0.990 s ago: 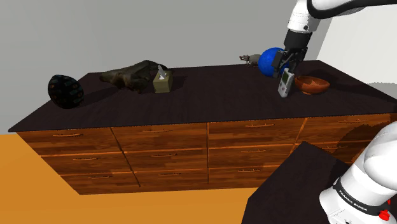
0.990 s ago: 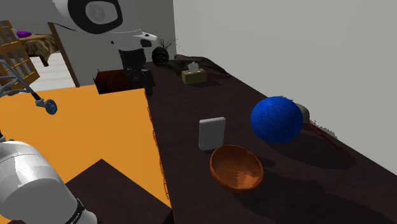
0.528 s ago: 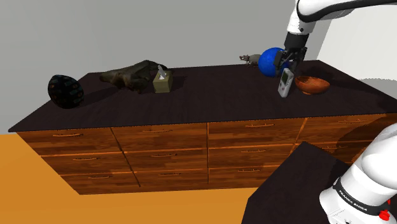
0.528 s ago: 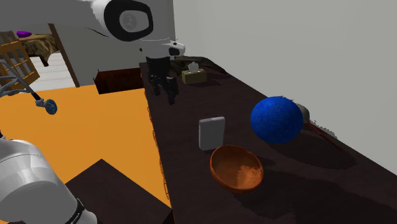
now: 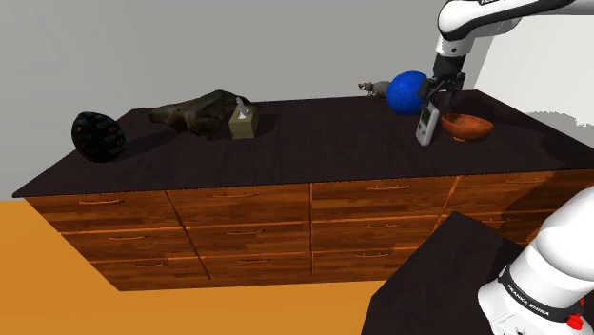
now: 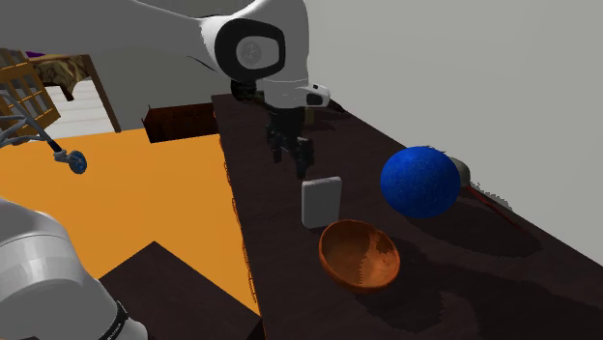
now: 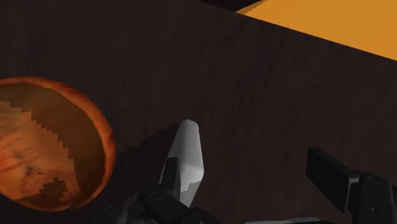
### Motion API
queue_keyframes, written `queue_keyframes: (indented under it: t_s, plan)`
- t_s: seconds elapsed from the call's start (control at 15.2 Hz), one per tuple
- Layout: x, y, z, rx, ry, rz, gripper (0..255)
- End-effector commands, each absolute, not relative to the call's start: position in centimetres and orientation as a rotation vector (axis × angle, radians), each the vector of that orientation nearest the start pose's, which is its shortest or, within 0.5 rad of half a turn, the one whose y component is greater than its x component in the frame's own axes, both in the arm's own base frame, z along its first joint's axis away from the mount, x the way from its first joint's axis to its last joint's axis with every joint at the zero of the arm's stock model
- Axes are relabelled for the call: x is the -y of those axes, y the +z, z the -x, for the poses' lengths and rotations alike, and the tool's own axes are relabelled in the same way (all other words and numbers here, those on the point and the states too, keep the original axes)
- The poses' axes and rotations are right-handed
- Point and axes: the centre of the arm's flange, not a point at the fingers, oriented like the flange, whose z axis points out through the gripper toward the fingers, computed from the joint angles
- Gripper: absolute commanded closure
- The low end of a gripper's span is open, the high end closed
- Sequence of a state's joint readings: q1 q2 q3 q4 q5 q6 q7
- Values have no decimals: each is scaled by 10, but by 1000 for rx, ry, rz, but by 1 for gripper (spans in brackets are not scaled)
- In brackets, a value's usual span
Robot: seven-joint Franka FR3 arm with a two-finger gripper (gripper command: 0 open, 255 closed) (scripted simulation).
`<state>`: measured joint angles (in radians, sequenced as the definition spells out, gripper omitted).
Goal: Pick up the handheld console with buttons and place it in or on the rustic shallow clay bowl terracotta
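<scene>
The handheld console [image 5: 427, 124] is a grey-white slab standing on end on the dark dresser top [image 5: 314, 143], just beside the reddish-brown clay bowl [image 5: 466, 126]. My gripper [image 5: 440, 91] hangs right above the console, open. In the second exterior view the gripper [image 6: 293, 155] is a little above and beyond the console [image 6: 322, 201], with the bowl [image 6: 359, 254] in front of it. In the wrist view the console's top [image 7: 188, 156] stands close to one finger while the other finger [image 7: 337, 179] is well apart from it. The empty bowl [image 7: 44, 146] lies beside the console. Nothing is held.
A blue ball [image 5: 407, 90] sits behind the console, a small grey figure [image 5: 371, 88] beyond it. A tissue box [image 5: 243, 124], a dark crumpled garment [image 5: 195, 112] and a black helmet-like thing [image 5: 98, 135] lie farther along. The dresser's front edge drops to an orange floor [image 6: 126, 203].
The arm has swung along the dresser top towards the console and bowl and now hangs over the console. The fingers stayed apart. Console and bowl have not moved.
</scene>
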<state>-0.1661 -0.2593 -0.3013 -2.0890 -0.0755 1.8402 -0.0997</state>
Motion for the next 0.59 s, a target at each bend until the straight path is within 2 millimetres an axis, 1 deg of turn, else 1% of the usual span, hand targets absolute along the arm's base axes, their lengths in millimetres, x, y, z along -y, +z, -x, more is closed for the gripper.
queue_keyframes:
  t_s: [0.0, 0.07, 0.13, 0.53]
  plan:
    - [256, 519, -431, -564, 17, 3092, 0]
    - [268, 516, -433, -581, 26, 3091, 0]
    - [276, 514, -435, -592, 31, 3090, 0]
    - [276, 482, -434, -592, 31, 3090, 0]
